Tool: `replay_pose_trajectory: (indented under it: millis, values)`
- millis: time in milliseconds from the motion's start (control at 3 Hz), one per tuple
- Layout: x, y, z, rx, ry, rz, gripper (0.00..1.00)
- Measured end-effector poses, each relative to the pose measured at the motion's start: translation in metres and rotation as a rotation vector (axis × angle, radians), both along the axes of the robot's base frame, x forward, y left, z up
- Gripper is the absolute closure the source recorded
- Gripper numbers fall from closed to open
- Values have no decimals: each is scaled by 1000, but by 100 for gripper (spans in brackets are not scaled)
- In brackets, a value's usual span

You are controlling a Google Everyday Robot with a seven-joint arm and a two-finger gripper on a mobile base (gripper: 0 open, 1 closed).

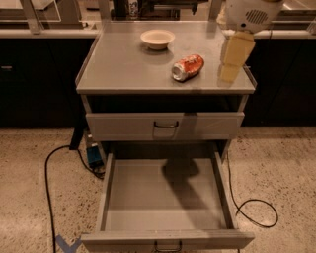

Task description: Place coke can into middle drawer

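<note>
The coke can [187,67] lies on its side on the grey cabinet top [123,69], right of centre. The gripper [229,73] hangs from the white arm housing [252,12] over the right edge of the cabinet top. It is just right of the can and apart from it. The middle drawer [148,202] is pulled fully open below, with a bare grey floor and its loop handle [168,245] at the front. The arm's shadow falls on the drawer floor.
A cream bowl [157,38] sits at the back of the cabinet top. The upper drawer front [207,126] is shut. Black cables [49,183] and a small blue box [94,155] lie on the floor at left, and another cable [256,207] at right. Dark counters stand behind.
</note>
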State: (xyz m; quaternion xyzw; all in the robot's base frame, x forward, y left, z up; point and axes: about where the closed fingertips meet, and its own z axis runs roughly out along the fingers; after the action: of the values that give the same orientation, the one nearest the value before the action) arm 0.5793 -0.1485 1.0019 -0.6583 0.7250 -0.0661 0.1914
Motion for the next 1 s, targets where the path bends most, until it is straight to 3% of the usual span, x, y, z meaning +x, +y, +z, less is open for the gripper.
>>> replay_pose_trajectory:
  millis: [333,667,1000]
  values:
    - [14,12,13,21,-36,14,0]
    - [14,12,13,21,-36,14,0]
    - [37,19,9,21,-53,45,0]
